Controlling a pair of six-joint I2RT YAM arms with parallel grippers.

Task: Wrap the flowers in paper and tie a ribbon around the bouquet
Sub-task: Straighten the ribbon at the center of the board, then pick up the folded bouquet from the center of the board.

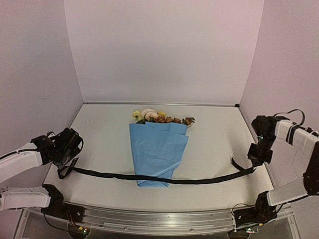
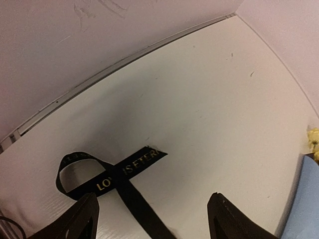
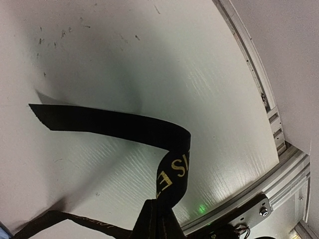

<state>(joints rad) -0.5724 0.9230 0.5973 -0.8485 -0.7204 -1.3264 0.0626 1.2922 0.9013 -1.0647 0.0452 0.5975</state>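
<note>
White table (image 1: pixel 99 139), flowers (image 1: pixel 159 117) mostly w/in blue paper (image 1: pixel 158 149)

The white worktop (image 1: pixel 214 144) carries two things. The bouquet (image 1: pixel 158 149) lies flat near the middle. Its flowers (image 1: pixel 159 117) point to the far edge and the narrow end of the light blue paper (image 1: pixel 155 159) points to the near edge. The black ribbon (image 1: pixel 104 174) runs along the near part of the worktop, almost from the left edge to the right edge, and crosses the narrow end of the paper. Near the left edge it lies in a small loop that crosses over itself. Near the right edge it rises off the surface.
</note>
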